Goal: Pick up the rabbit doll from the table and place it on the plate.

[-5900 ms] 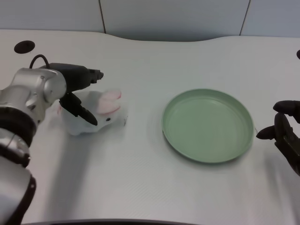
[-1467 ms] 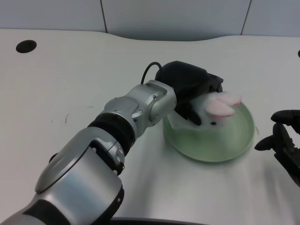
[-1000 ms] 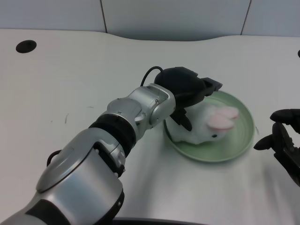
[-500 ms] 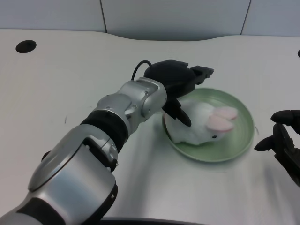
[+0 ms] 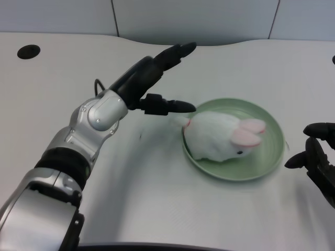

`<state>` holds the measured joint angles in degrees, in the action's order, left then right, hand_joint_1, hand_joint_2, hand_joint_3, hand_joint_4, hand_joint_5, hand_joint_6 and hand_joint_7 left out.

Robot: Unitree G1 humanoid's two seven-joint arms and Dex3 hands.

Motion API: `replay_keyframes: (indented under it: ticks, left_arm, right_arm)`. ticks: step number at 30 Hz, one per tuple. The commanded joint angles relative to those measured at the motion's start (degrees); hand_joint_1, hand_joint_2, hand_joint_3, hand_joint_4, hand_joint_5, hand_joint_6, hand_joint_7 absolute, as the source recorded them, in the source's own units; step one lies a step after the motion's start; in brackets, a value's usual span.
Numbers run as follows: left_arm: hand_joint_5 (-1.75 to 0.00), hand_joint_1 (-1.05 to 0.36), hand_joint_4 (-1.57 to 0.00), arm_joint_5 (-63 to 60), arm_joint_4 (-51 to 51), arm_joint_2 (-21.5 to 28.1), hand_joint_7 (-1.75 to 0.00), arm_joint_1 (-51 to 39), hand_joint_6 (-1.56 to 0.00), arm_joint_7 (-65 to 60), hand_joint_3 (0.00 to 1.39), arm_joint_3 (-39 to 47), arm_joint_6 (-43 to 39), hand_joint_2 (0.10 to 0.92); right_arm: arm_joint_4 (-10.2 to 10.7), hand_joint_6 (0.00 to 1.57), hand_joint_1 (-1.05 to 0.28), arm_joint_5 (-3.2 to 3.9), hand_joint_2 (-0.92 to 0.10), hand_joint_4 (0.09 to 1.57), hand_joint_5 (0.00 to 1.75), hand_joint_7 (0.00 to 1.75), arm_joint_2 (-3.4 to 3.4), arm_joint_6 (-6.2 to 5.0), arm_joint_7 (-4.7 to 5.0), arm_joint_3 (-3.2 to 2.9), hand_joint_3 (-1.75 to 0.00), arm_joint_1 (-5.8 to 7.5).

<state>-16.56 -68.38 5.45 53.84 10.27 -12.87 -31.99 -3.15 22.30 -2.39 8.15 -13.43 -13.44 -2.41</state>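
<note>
The white rabbit doll point(image 5: 220, 137) with pink ears lies on the green plate point(image 5: 264, 159), filling its left half, head toward the right. My left hand point(image 5: 152, 81) is raised to the left of the plate, fingers spread wide and holding nothing. Its thumb tip reaches toward the doll's back end with a small gap between them. The silver left forearm runs down to the lower left.
My right hand point(image 5: 319, 157) waits at the right edge of the picture, just right of the plate. A dark round hole point(image 5: 28, 52) sits in the table at the far left. The table's back edge meets a grey wall.
My left hand carried the doll from the left of the table onto the plate, let go of it, spread its fingers and drew back to the left. The doll stays on the plate.
</note>
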Motion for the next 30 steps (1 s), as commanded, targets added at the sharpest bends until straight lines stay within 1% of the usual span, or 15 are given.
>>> replay_keyframes:
  ticks: [1, 2, 3, 4, 6, 8, 12, 15, 16, 17, 19, 22, 24, 28, 30]
  left_arm:
    - [-0.11, -0.71, -0.17, 5.2, 4.3, 0.4, -0.07, -5.4, -0.17, 0.8, 0.15, 4.2, -2.7, 0.921]
    - [-0.21, -0.59, -0.32, 8.5, 6.5, 0.5, -0.11, -9.3, -0.32, 0.6, 0.20, 7.0, -4.1, 0.921]
    - [-0.31, -0.51, -0.41, 11.1, 8.6, 0.6, -0.13, -12.7, -0.43, 0.7, 0.24, 9.1, -5.1, 0.921]
    - [-0.37, -0.48, -0.44, 12.7, 10.2, 0.6, -0.13, -14.7, -0.48, 0.9, 0.26, 10.3, -5.5, 0.921]
    - [-0.43, -0.46, -0.48, 14.7, 13.2, 1.5, -0.12, -18.0, -0.52, 2.7, 0.29, 11.6, -4.6, 0.921]
    - [-0.60, -0.46, -0.48, 17.5, 17.0, 2.8, -0.10, -22.3, -0.56, 5.2, 0.33, 13.2, -2.2, 0.921]
    - [-0.81, -0.43, -0.55, 20.7, 23.7, 4.0, -0.09, -27.4, -0.64, 7.6, 0.37, 15.2, 3.8, 0.921]
    - [-0.86, -0.42, -0.56, 22.1, 28.8, 4.6, -0.09, -30.9, -0.65, 8.4, 0.38, 16.1, 8.0, 0.921]
    - [-1.24, -0.42, -0.52, 22.9, 31.5, 5.2, -0.16, -33.2, -0.76, 8.9, 0.41, 16.6, 10.1, 0.921]
    - [-1.42, -0.42, -0.49, 23.5, 33.7, 5.6, -0.20, -35.0, -0.81, 9.2, 0.42, 17.0, 12.0, 0.921]
    - [-1.59, -0.42, -0.44, 24.0, 37.7, 6.1, -0.26, -37.7, -0.85, 9.2, 0.44, 17.3, 15.8, 0.921]
    - [-1.72, -0.45, -0.39, 24.6, 42.4, 6.2, -1.04, -41.1, -0.54, 8.7, 0.46, 17.5, 21.4, 0.921]
    - [-1.74, -0.46, -0.41, 23.9, 43.8, 6.1, -1.29, -42.5, -0.44, 8.0, 0.48, 17.4, 23.5, 0.921]
    - [-1.75, -0.45, -0.46, 24.9, 42.6, 6.1, -1.63, -43.4, -0.31, 9.7, 0.54, 18.0, 24.1, 0.921]
    - [-1.75, -0.46, -0.47, 25.0, 41.8, 6.3, -1.70, -43.3, -0.29, 10.3, 0.55, 18.2, 23.7, 0.921]
  right_arm:
    - [-0.7, 0.04, -0.25, 0.14, -0.92, 0.33, 1.75, 1.68, -0.96, -0.95, -0.41, -0.68, -0.71, -0.61]
    - [-1.1, 0.04, -0.25, -0.05, -0.92, 0.33, 1.75, 1.69, -1.12, -1.16, -0.47, -0.73, -0.71, -0.87]
    - [-1.4, 0.04, -0.25, -0.18, -0.92, 0.33, 1.75, 1.69, -1.25, -1.24, -0.53, -0.80, -0.71, -1.13]
    - [-1.6, 0.04, -0.25, -0.25, -0.92, 0.33, 1.75, 1.69, -1.33, -1.30, -0.58, -0.84, -0.71, -1.29]
    - [-2.1, 0.03, -0.25, -0.20, -0.92, 0.33, 1.75, 1.69, -1.46, -1.60, -0.83, -0.91, -0.71, -1.53]
    - [-2.6, 0.03, -0.26, -0.12, -0.92, 0.33, 1.75, 1.69, -1.60, -1.81, -1.04, -1.00, -0.72, -1.83]
    - [-3.4, 0.03, -0.25, -0.06, -0.92, 0.33, 1.75, 1.69, -1.65, -2.22, -1.35, -1.14, -0.72, -2.21]
    - [-3.4, 0.03, -0.25, -0.18, -0.92, 0.33, 1.75, 1.69, -1.72, -2.28, -1.38, -1.07, -0.72, -2.24]
    - [-3.3, 0.02, -0.25, -0.24, -0.92, 0.33, 1.75, 1.69, -1.74, -2.18, -1.27, -1.04, -0.72, -2.26]
    - [-3.2, 0.02, -0.25, -0.28, -0.92, 0.34, 1.75, 1.70, -1.74, -2.12, -1.20, -1.02, -0.72, -2.28]
    - [-3.1, 0.02, -0.25, -0.39, -0.92, 0.34, 1.75, 1.70, -1.63, -1.92, -0.81, -1.02, -0.72, -2.36]
    - [-3.2, 0.02, -0.25, -0.72, -0.92, 0.33, 1.75, 1.70, -1.44, -2.14, -0.25, -0.88, -0.72, -2.45]
    - [-3.2, 0.02, -0.25, -0.84, -0.92, 0.34, 1.75, 1.71, -1.34, -2.51, -0.15, -0.79, -0.72, -2.45]
    - [-3.6, 0.01, -0.25, -0.38, -0.92, 0.33, 1.75, 1.72, -1.50, -2.33, -0.34, -0.86, -0.73, -2.72]
    - [-3.7, 0.00, -0.24, -0.25, -0.92, 0.32, 1.75, 1.72, -1.58, -2.16, -0.41, -0.87, -0.75, -2.80]
